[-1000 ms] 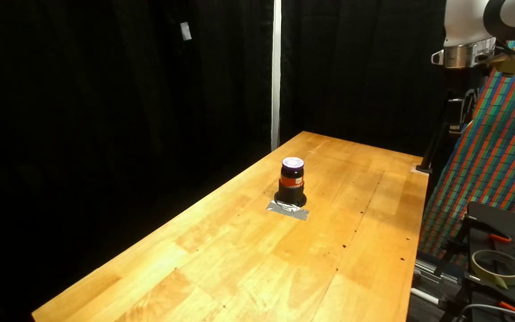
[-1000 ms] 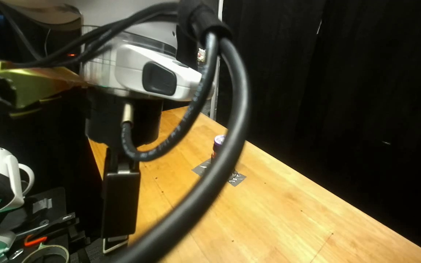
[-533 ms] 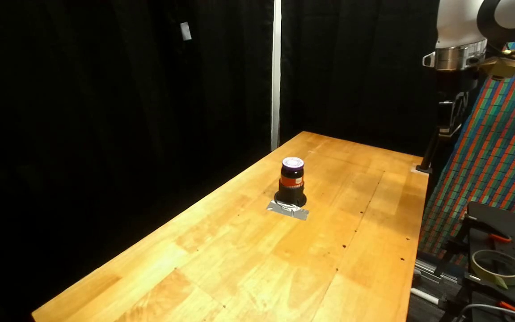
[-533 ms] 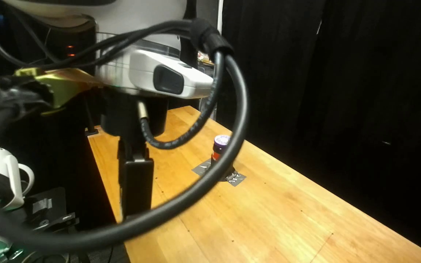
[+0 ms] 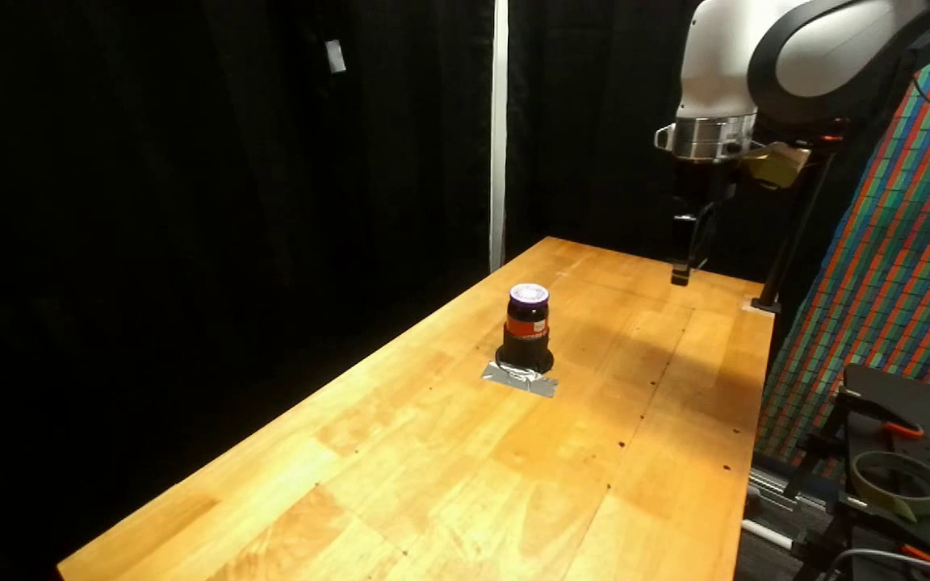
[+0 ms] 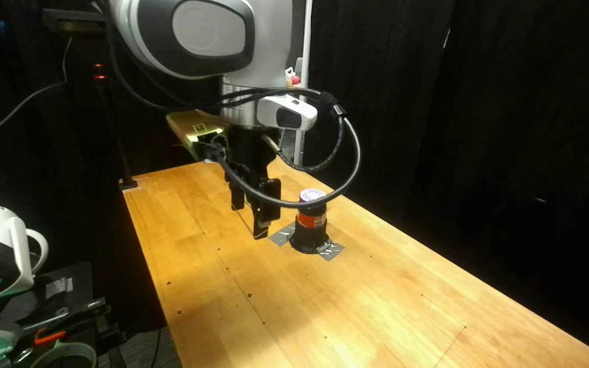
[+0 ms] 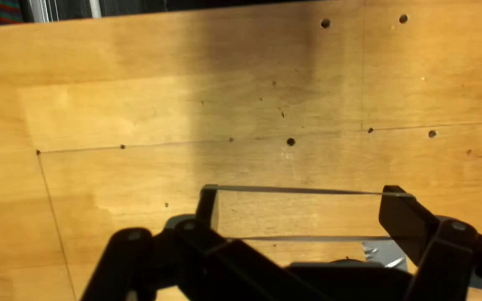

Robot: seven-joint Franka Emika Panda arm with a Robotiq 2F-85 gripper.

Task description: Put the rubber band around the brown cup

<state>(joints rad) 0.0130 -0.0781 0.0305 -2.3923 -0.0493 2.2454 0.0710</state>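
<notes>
The gripper (image 7: 301, 209) hung over the table (image 6: 376, 306), its fingers (image 7: 404, 217) apart, the band (image 7: 291, 190) stretched between them in two strands; in both exterior views the cup (image 5: 527, 327) stood upright on the table, apart from the gripper, grey tape (image 5: 513, 379) at its base.

We count one arm (image 5: 725, 60), one gripper (image 7: 303, 205) with two fingers (image 7: 404, 219), one rubber band (image 7: 299, 190) that shows us two strands in the wrist view, one brown cup (image 5: 527, 329) and one wooden table (image 5: 465, 476). In an exterior view we find two patches of silver tape (image 6: 331, 251). We also see, in an exterior view, one tape roll (image 5: 923, 505), two orange handles (image 5: 903, 430) and one pale pole (image 5: 499, 129).
</notes>
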